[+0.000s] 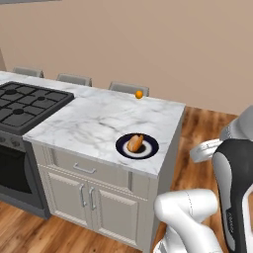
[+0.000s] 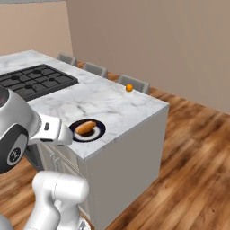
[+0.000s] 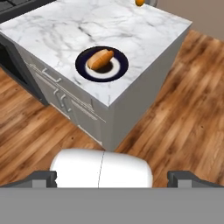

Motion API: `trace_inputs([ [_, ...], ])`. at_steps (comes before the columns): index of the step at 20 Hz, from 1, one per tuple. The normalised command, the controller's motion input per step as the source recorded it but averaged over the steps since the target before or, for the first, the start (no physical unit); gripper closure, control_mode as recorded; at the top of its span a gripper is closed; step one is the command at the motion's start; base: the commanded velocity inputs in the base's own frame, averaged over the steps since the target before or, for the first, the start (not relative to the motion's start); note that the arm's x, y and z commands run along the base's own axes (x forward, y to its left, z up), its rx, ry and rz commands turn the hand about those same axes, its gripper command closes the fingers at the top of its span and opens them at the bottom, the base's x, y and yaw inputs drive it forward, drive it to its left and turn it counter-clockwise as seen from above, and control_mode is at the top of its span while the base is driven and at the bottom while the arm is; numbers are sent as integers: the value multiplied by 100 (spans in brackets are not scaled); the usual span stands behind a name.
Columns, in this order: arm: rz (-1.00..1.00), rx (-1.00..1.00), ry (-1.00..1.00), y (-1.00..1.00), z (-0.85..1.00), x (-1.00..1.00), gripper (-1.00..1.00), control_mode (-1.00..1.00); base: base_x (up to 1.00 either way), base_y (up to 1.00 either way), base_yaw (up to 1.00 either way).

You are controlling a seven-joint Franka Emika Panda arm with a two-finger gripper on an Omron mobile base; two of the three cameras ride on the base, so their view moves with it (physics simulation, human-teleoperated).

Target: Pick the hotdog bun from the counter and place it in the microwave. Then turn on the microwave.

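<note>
Currently: approach stage | hotdog bun [image 3: 100, 59] lies on dark plate [image 3: 119, 71] near bench [image 3: 70, 30] front corner | jaws spread wide, empty | advise descending from above, jaws straddling bun's narrow width.

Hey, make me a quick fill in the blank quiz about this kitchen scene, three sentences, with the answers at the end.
1. The hotdog bun lies on a dark ____ near the corner of the counter.
2. The small round fruit at the counter's far edge is ____ in colour.
3. The gripper hangs over the wooden floor with its jaws ____.

Missing words: plate; orange; open
</note>
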Motion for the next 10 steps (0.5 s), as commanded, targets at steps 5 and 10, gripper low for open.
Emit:
trace_inputs([
  [5,0,0,0,24,20,17,-100,-100,0,0,0],
  [10,-2,0,0,26,19,28,-100,-100,0,0,0],
])
